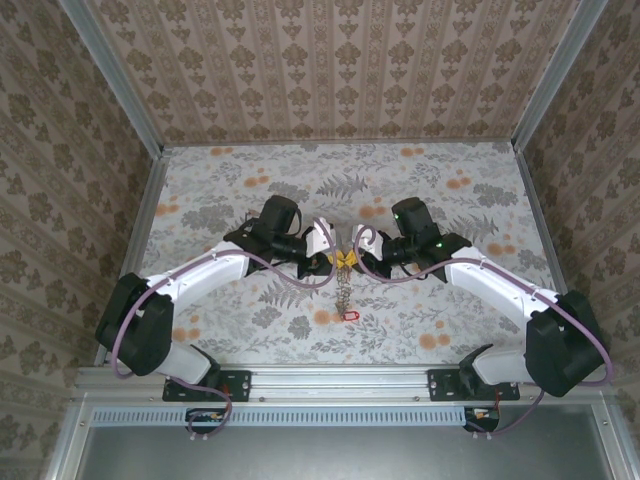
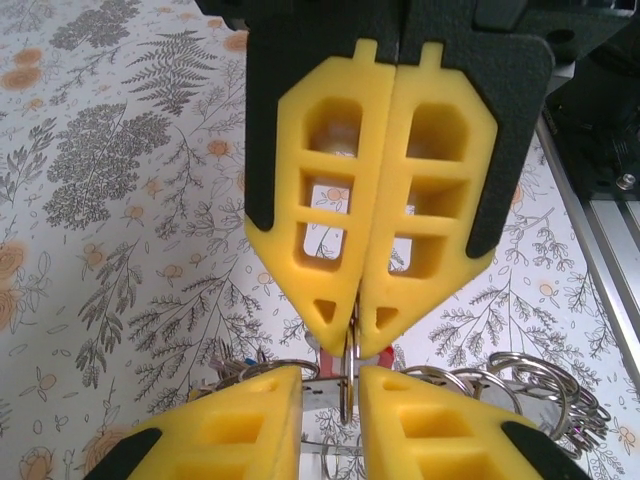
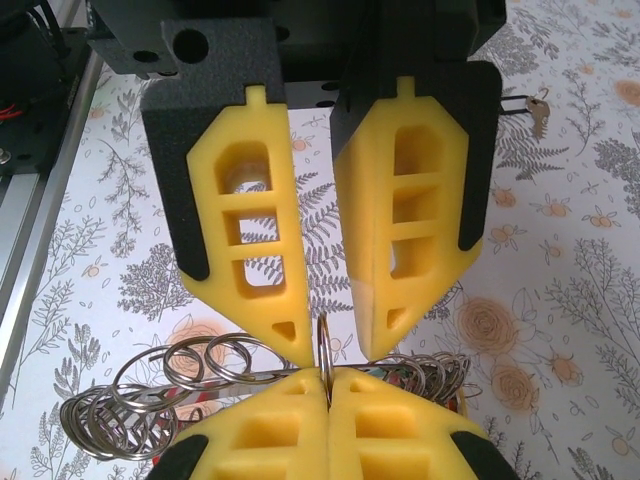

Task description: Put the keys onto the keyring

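Clamping the keyring (image 3: 323, 345) edge-on with right gripper (image 3: 326, 388); can't tell if left gripper (image 2: 330, 388) grips anything. Could twist loose under those dangling keys (image 1: 344, 290).

table (image 1: 420, 200) is showing grey ferns and orange blossoms on white | walls (image 1: 330, 70) are showing beige damask stripes | arms (image 1: 215, 268) are showing white with black joints | gripper fingers (image 3: 360, 250) are glowing yellow | keyring (image 3: 322, 345) is gleaming silver | key tag (image 1: 350, 315) is showing red

I see a lab test booth: patterned panel walls (image 1: 340, 70), aluminium frame (image 1: 340, 380), floral-print worktop (image 1: 300, 170).
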